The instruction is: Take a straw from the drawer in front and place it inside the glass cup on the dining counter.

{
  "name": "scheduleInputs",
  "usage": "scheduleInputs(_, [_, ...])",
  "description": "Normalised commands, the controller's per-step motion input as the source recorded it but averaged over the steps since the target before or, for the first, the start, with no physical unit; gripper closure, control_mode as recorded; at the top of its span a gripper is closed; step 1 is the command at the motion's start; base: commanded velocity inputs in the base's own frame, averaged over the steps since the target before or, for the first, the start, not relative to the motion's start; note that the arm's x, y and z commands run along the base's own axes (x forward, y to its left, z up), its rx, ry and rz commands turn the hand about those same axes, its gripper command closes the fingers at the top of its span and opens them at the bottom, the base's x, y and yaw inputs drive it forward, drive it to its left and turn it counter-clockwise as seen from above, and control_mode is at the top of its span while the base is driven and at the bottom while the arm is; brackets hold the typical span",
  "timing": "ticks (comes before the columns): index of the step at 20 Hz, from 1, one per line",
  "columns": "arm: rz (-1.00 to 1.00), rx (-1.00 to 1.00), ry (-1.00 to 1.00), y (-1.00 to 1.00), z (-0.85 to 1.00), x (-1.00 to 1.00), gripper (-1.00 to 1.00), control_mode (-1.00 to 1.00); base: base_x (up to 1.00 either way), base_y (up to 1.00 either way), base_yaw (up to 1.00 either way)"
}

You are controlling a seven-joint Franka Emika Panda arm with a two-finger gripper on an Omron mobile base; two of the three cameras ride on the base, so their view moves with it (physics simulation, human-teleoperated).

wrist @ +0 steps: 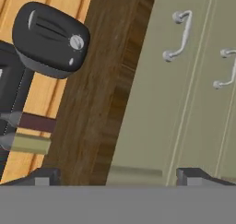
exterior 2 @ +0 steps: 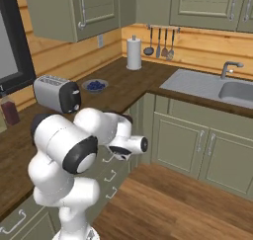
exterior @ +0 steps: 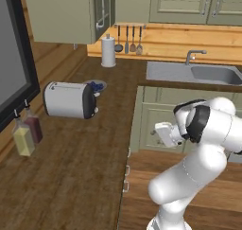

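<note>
a: where's the hand (wrist: 115, 176)?
b: spread open, empty, facing the sage drawer fronts (wrist: 152, 80) under the worktop (exterior: 71, 167), near a metal handle (wrist: 180, 36).
a: the straw?
b: can't see it; likely in a closed drawer. risk: open fingers slip off that thin handle, or pull the wrong drawer.

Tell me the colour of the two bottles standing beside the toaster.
One bottle is pale yellow, the other bottle dark red-maroon, both near the toaster. The left base view shows them best.
</note>
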Motion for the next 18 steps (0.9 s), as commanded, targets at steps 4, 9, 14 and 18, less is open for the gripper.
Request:
scheduleInputs(4, [0.01,0.22,0.07,0.15,-0.19,0.42,-1.0,-1.0,0.0,0.0,0.0])
scheduleInputs(9, [0.0,0.17,0.02,0.21,-0.27,0.28,-1.0,-1.0,0.0,0.0,0.0])
scheduleInputs(14, [0.0,0.13,0.0,0.19,-0.24,0.26,-1.0,-1.0,0.0,0.0,0.0])
scheduleInputs(18, [0.0,0.08,0.01,0.04,0.02,0.32,-1.0,-1.0,0.0,0.0,0.0])
